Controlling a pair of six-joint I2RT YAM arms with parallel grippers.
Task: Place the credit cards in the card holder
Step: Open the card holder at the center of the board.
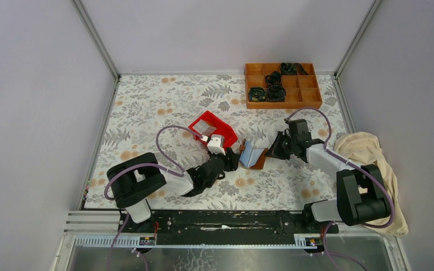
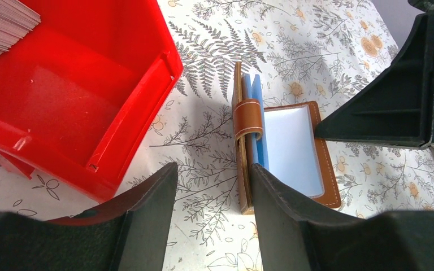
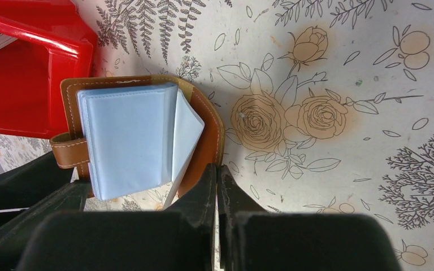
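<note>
The brown card holder (image 1: 253, 156) lies open on the floral table, its pale blue-grey sleeves fanned out (image 3: 127, 138). My right gripper (image 3: 217, 172) is shut on the edge of its brown cover; it shows as a dark shape in the left wrist view (image 2: 395, 107). My left gripper (image 2: 212, 186) is open. The card holder's upright strapped cover (image 2: 243, 164) stands between its fingers, against the right finger (image 2: 285, 220). A stack of pale credit cards (image 2: 0, 25) lies in the red bin (image 2: 79, 101), apart from both grippers. No gold-tan card shows.
The red bin (image 1: 226, 134) stands just behind the left gripper (image 1: 233, 161). An orange wooden compartment tray (image 1: 311, 101) with black items is at the back right. A beige cloth (image 1: 367, 148) lies at the right edge. Grey walls enclose the table.
</note>
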